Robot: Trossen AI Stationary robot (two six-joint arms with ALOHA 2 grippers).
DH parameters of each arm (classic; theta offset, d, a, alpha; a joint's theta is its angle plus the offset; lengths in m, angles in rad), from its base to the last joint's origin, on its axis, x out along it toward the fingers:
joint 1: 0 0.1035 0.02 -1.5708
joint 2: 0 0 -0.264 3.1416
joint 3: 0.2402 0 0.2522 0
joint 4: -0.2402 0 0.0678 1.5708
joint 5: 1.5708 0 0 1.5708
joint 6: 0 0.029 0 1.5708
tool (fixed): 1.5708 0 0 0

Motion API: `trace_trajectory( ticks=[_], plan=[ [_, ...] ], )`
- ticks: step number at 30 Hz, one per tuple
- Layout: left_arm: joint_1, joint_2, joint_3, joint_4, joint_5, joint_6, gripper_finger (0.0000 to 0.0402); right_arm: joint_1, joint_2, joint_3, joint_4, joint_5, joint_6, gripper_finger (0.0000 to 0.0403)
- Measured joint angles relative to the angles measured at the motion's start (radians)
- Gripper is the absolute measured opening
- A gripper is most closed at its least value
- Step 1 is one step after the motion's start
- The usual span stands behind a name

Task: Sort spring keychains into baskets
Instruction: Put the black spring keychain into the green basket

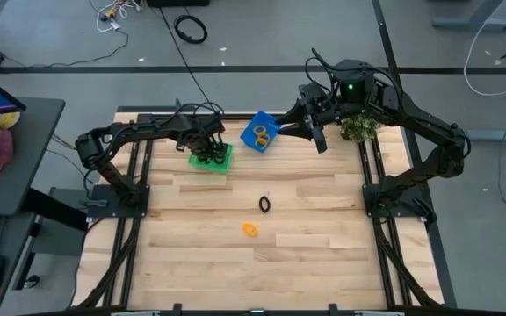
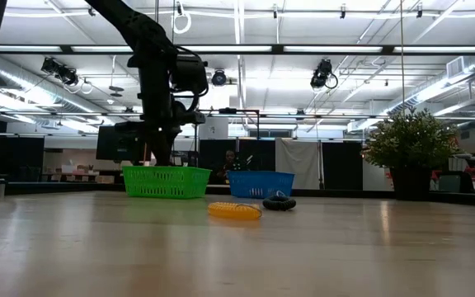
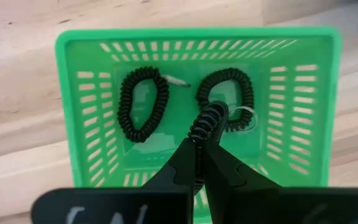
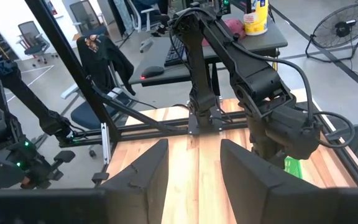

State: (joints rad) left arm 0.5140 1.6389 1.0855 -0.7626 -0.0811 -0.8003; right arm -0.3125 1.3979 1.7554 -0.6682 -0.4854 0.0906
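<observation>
Two baskets sit toward the far side of a pale wooden table (image 1: 306, 254) made of long planks, framed by black rails, in a large workshop with strip lights, exposed ducts, desks and office chairs beyond; a potted plant (image 1: 358, 128) stands at the far right corner, and a coil of black cable (image 1: 191, 29) lies on the grey floor past the table. The left gripper (image 3: 199, 144) hangs over the green basket (image 1: 220, 163), its fingers clenched on a black spring keychain (image 3: 207, 121) that dangles above the basket floor. Under it, inside the same basket, lie two more black keychains (image 3: 143, 102), one to each side of the fingertips and apart from them. The right gripper (image 4: 193, 163) is held up above the table near the blue basket (image 1: 255, 138), its fingers parted with nothing between them. In the overhead view the blue basket holds orange keychains (image 1: 263, 133), at least two, though an exact count cannot be made out. Two keychains remain loose on the planks in the middle of the table, well away from both grippers: one black (image 1: 264, 204) and, nearer the front edge, one orange (image 1: 250, 230). Counted in all: two baskets, four black keychains, and one orange on the table plus those in the blue basket.
</observation>
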Motion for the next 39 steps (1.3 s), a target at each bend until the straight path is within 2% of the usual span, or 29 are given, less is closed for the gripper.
trace_trajectory(
  ticks=[16, 23, 39],
  plan=[
    [0.024, 0.000, 0.000, 0.007, -0.034, 0.033, 0.0016, 0.000, 0.013, 0.000, 0.001, 0.000, 0.002, 0.0146],
    [0.038, 0.038, 0.000, 0.012, 0.003, 0.063, 0.0016, 0.000, 0.021, 0.000, 0.001, 0.000, -0.001, 0.0146],
    [0.032, 0.063, -0.001, 0.020, 0.006, 0.063, 0.0025, 0.000, 0.020, 0.000, 0.002, 0.000, -0.002, 0.0146]
  ],
)
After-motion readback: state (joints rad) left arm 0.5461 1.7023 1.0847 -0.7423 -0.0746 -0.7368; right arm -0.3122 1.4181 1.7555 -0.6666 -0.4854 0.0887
